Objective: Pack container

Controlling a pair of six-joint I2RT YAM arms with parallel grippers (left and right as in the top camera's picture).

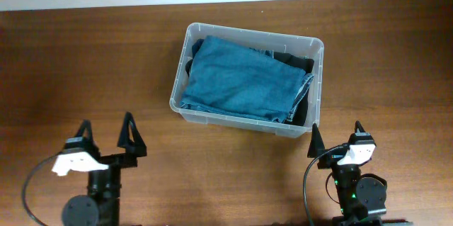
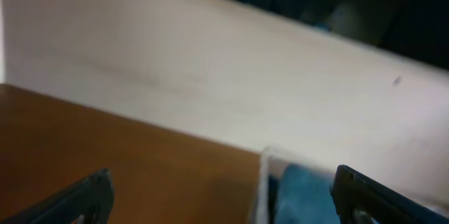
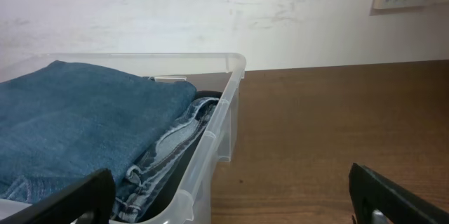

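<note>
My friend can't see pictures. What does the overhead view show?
A clear plastic container holding folded blue jeans sits on a brown wooden table. Below it, the left gripper and right gripper are open, holding nothing.

Folded jeans [image 1: 244, 79] inside container [image 1: 249, 122]

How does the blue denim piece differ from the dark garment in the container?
The blue denim is faded blue, while the dark garment is near black. The blue denim lies on top, folded flat and covering most of the container. The dark garment lies under it and shows only at the edges. Both are inside the container.
</note>
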